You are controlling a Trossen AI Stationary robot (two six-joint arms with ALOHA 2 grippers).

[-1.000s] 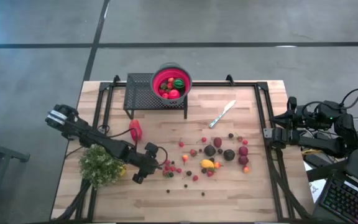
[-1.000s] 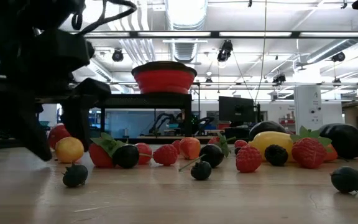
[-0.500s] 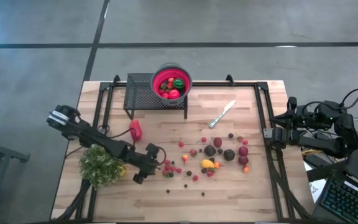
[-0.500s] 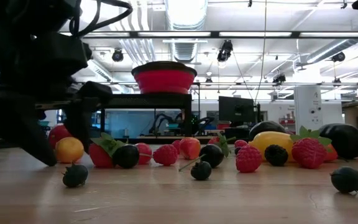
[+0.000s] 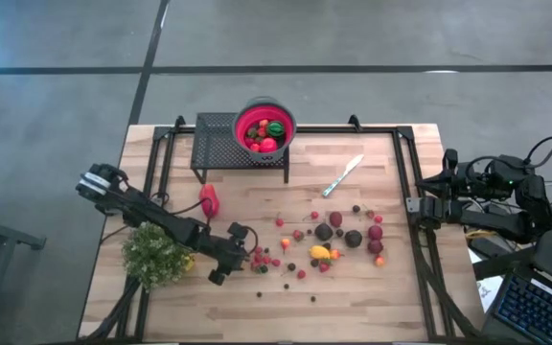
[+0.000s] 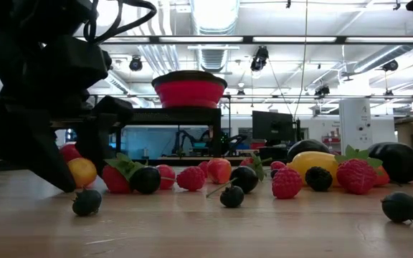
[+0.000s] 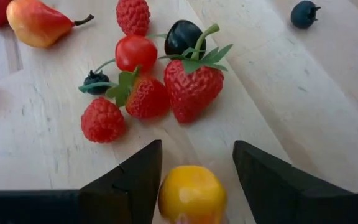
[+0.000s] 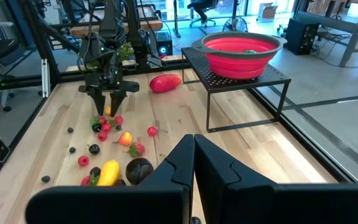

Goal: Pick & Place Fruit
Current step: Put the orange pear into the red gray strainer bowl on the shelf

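Many small toy fruits (image 5: 338, 235) lie scattered on the wooden table (image 5: 286, 307), and a larger red piece (image 5: 208, 200) lies to the left. My left gripper (image 7: 197, 146) slants down, open, at the left cluster of berries (image 7: 148, 93). Its fingers stand on either side of a small yellow-orange fruit (image 7: 191, 193), which rests on the table and also shows in the low view as the yellow fruit (image 6: 82, 172). My right gripper (image 8: 193, 149) waits shut, raised at the table's right edge (image 5: 412, 203). My left gripper straddles the yellow-orange fruit with one finger (image 7: 138, 180) on each side of it, coming from above at a slant. I cannot tell whether either finger touches it. The fruit sits on the table.
A red bowl (image 5: 264, 127) holding fruit stands on a black mesh stand (image 5: 220, 144) at the far middle. A silver knife (image 5: 343, 176) lies right of it. A bushy green plant (image 5: 153, 257) sits under the left arm. Bare wood lies along the near edge.
My left gripper has sunk a little toward the table and edged toward the berry cluster, its fingers staying on either side of the yellow-orange fruit. The fruits have not moved.
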